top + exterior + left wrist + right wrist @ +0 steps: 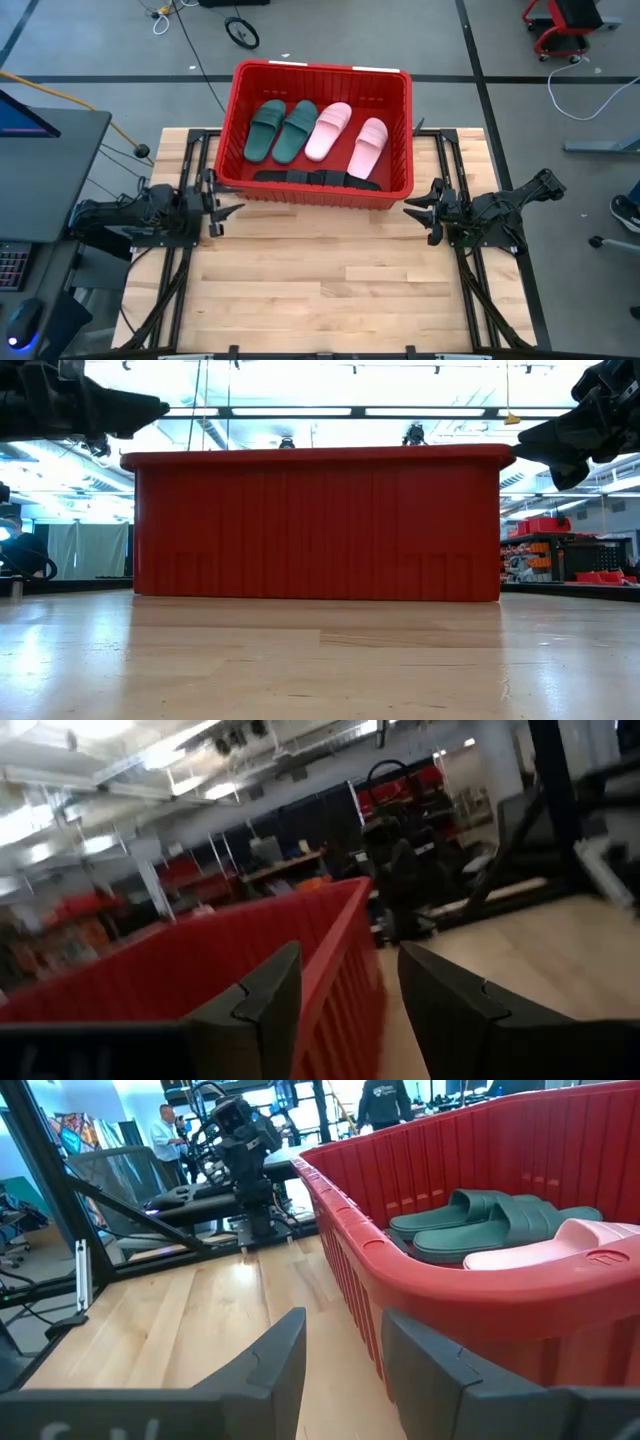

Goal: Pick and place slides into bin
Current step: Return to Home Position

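The red bin (322,68) stands on the far middle of the wooden table. Inside lie two dark green slides (280,130), two pale pink slides (345,138) and black slides (315,179) along the near wall, all resting on the bin's floor. My left gripper (225,212) hovers open just off the bin's near left corner, with nothing between its fingers (350,955). My right gripper (415,208) hovers open off the near right corner, also with nothing in it (345,1320). The right wrist view shows the green slides (480,1220) and a pink one (580,1245) over the rim.
Bare wooden tabletop (320,290) spreads between the bin and the near edge. Black frame rails (470,300) run along both sides of the table. A desk with a monitor (40,130) stands to the left. People (385,1100) stand in the room beyond.
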You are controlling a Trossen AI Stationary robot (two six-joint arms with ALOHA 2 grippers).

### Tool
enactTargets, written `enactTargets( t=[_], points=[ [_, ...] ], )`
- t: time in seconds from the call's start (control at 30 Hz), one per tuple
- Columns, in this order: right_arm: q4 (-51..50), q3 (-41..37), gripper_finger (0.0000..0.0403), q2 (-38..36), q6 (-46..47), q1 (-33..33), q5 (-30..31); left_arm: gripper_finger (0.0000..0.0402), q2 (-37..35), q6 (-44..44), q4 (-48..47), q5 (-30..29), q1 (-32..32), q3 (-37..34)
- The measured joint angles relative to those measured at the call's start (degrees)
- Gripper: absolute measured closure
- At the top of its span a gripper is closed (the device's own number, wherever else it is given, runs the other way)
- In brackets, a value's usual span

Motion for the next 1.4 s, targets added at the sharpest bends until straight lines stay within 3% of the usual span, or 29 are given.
enactTargets(
  t=[0.2,1.4],
  points=[
    [0.0,0.0,0.0265,0.0,0.0,0.0,0.0,0.0222,0.2,7.1,0.1,0.1,0.0,0.0],
    [0.0,0.0,0.0265,0.0,0.0,0.0,0.0,0.0221,0.1,7.5,0.3,0.2,0.0,0.1]
  ],
)
